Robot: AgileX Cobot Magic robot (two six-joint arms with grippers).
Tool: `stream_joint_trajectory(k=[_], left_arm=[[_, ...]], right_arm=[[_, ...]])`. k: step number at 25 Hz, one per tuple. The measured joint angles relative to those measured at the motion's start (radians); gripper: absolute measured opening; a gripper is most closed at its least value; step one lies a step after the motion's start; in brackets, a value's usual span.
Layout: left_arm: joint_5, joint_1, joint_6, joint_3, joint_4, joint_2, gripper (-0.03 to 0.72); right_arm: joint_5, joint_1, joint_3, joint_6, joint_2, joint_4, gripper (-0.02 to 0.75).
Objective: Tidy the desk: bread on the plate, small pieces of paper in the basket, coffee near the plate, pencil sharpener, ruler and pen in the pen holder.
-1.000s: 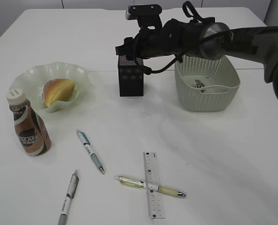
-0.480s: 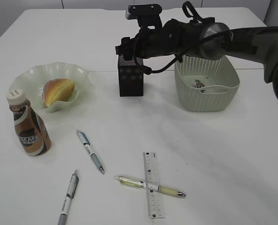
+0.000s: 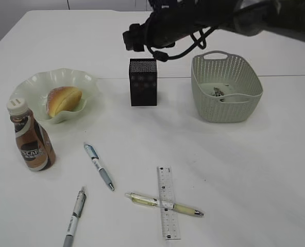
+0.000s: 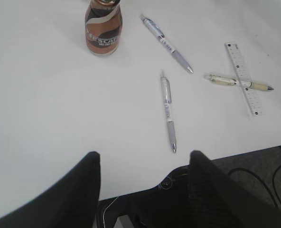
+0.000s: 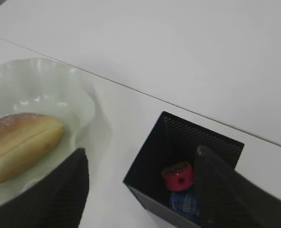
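Observation:
The black mesh pen holder [image 3: 143,82] stands mid-table. In the right wrist view it [image 5: 178,142] holds a red pencil sharpener [image 5: 176,175] and a blue one [image 5: 183,203]. My right gripper [image 5: 140,185] is open and empty above the holder; in the exterior view it [image 3: 134,40] hovers above the holder. The bread [image 3: 64,100] lies on the pale green plate [image 3: 36,82], with the coffee bottle [image 3: 32,138] beside it. Three pens [image 3: 99,166] [image 3: 75,210] [image 3: 164,202] and a clear ruler [image 3: 167,201] lie at the front. My left gripper [image 4: 144,161] is open and empty over the table's front edge.
A grey-green basket [image 3: 227,87] with paper scraps inside stands right of the pen holder. In the left wrist view the coffee bottle [image 4: 103,28], pens [image 4: 167,104] and ruler [image 4: 244,78] lie ahead. The table edge and cables [image 4: 254,171] are below.
My right arm has risen up and away from the pen holder, which now stands fully uncovered. Nothing else on the table has moved.

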Motion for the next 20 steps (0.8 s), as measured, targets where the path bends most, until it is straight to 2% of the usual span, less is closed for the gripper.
stream_joint_trajectory(k=[9,17,20], left_arm=[[0.000,0.000,0.023,0.000,0.000,0.000,0.433],[0.000,0.000,0.025,0.000,-0.068,0.000,0.433],[0.000,0.000,0.027,0.000,-0.072,0.000,0.433]], right_arm=[[0.373,0.000,-0.006,0.000,-0.199,-0.011,0.498],[0.723,0.000,-0.010,0.038,-0.275,-0.036,0.498],[0.763,0.000,-0.010,0.112,-0.279,-0.051,0.498]])
